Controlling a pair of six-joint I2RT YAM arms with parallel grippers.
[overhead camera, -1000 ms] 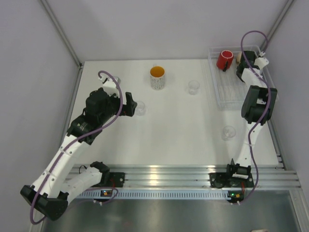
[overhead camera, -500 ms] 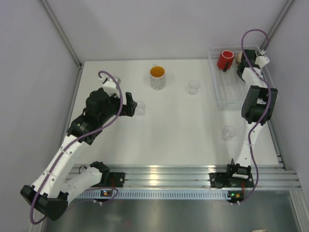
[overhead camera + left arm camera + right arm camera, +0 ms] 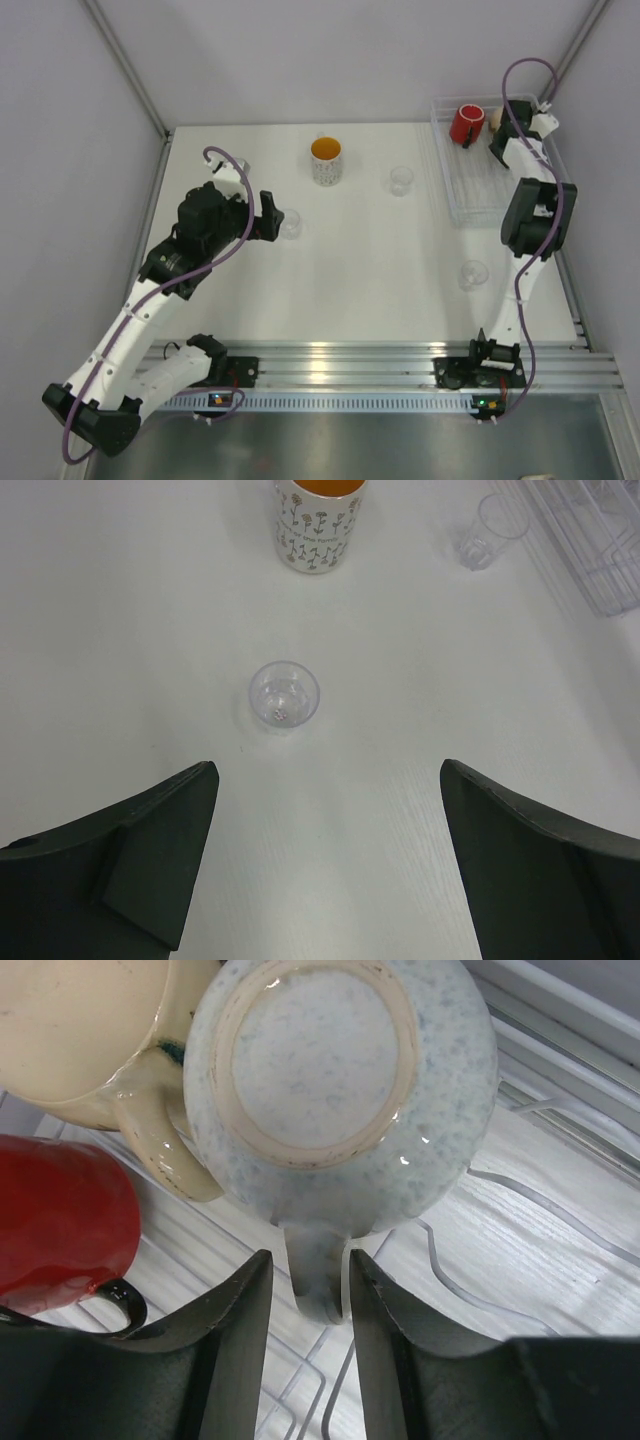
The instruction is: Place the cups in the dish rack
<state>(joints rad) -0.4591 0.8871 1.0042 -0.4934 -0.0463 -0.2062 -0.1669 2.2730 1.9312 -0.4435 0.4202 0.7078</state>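
Right fingers (image 3: 230, 1360) have eased apart around the speckled mug (image 3: 340, 1110).

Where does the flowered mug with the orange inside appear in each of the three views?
Top external: flowered mug at the back, middle.
Left wrist: top edge, centre.
Right wrist: not in it.
Shared landmark: the dish rack, in all three.

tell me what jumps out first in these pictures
The red cup stands out most, sitting in the dish rack at the table's far right corner. In the right wrist view an upside-down speckled mug fills the frame, the right pincer flanking its handle. Mid-table, the flower-patterned mug shows its orange inside, and the left pincer gapes wide before a clear glass tumbler.
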